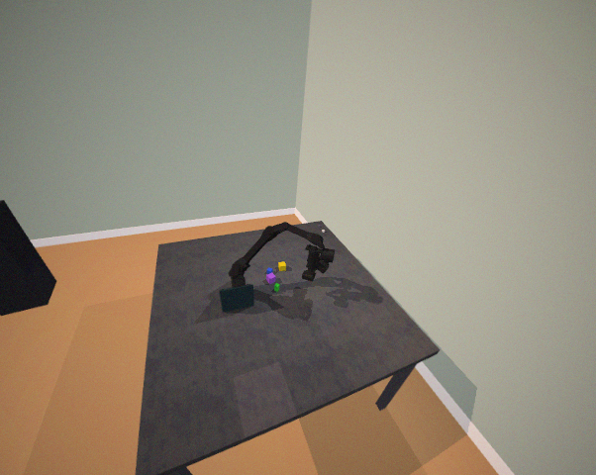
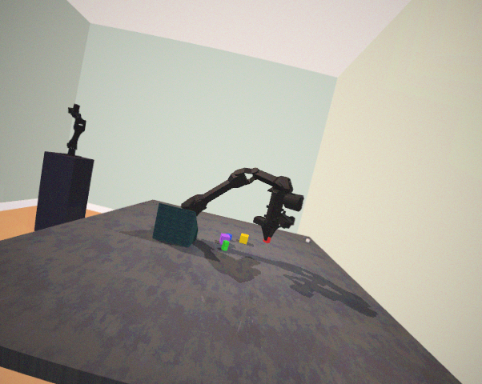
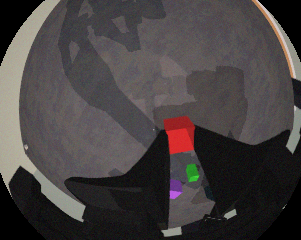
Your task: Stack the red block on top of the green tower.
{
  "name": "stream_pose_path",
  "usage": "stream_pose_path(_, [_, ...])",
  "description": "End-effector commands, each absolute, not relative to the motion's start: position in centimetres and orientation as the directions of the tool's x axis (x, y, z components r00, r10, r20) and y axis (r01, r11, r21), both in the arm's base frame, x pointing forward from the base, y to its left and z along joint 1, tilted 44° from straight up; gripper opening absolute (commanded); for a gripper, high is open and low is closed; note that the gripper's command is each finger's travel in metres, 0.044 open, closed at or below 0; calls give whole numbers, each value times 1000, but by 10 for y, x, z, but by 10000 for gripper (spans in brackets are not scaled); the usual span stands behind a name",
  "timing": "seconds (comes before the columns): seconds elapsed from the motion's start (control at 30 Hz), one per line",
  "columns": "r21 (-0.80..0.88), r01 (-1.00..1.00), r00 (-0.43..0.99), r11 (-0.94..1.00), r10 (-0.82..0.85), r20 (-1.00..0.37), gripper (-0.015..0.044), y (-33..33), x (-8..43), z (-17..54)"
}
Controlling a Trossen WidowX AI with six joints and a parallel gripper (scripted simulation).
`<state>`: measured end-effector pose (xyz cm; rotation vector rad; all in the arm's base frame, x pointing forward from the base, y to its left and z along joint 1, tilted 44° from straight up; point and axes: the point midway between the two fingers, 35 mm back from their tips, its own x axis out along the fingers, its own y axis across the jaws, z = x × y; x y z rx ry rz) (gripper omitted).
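Observation:
The red block is between the fingertips of my gripper, which is shut on it. The block shows just under the fingertips in the exterior view and is hidden in the top view. The gripper hangs above the table. The green tower stands upright on the table, between the gripper and the arm's base in the top view. It is small and narrow.
A purple block stands close to the green tower. A blue block is beside the purple one. A yellow block lies farther back. A dark teal box is by the arm's base.

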<state>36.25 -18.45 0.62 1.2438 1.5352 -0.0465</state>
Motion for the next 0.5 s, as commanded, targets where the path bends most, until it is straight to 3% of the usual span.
stream_pose_path(0.0, [551,702,153,451,660,-736,0,-191,360,13])
stream_pose_path(0.47, [545,709,152,448,657,-738,0,-186,343,22])
